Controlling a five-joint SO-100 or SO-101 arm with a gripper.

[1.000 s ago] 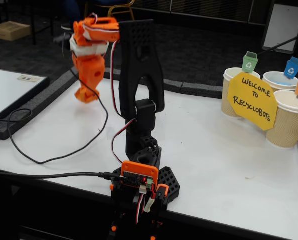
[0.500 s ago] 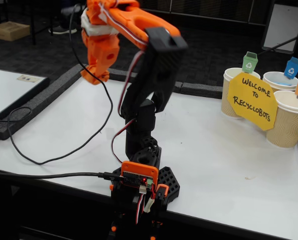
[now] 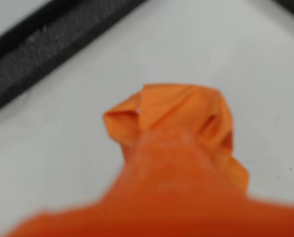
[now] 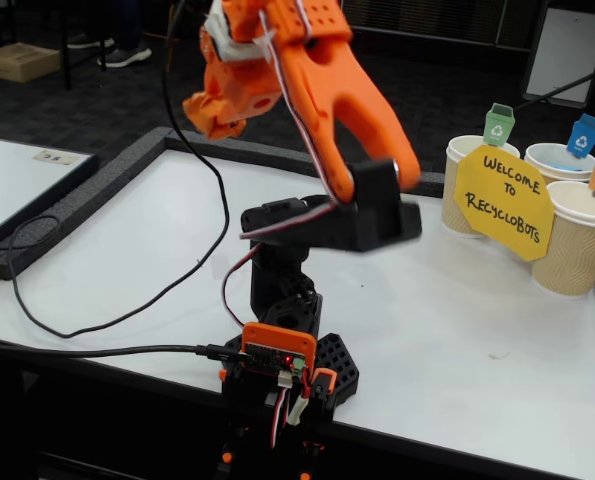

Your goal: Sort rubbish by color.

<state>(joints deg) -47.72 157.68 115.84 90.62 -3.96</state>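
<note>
An orange crumpled paper ball (image 3: 174, 111) sits at the tip of my gripper (image 3: 172, 143), which is shut on it. The blurred orange finger (image 3: 171, 182) fills the lower part of the wrist view, over white table. In the fixed view the gripper (image 4: 209, 108) is raised high at the upper left with the orange ball (image 4: 205, 112) at its tip, well above the table. No other paper ball shows on the table.
Three beige cups stand at the right edge: green tag (image 4: 465, 190), blue tag (image 4: 557, 160) with a pale blue tint inside, orange tag (image 4: 580, 245). A yellow sign (image 4: 502, 205) hangs before them. A black foam border (image 4: 77, 200) and a black cable (image 4: 127, 305) lie on the left.
The arm has risen and unfolded, its upper link now orange-side out. The gripper with the orange ball has moved up and slightly right.
</note>
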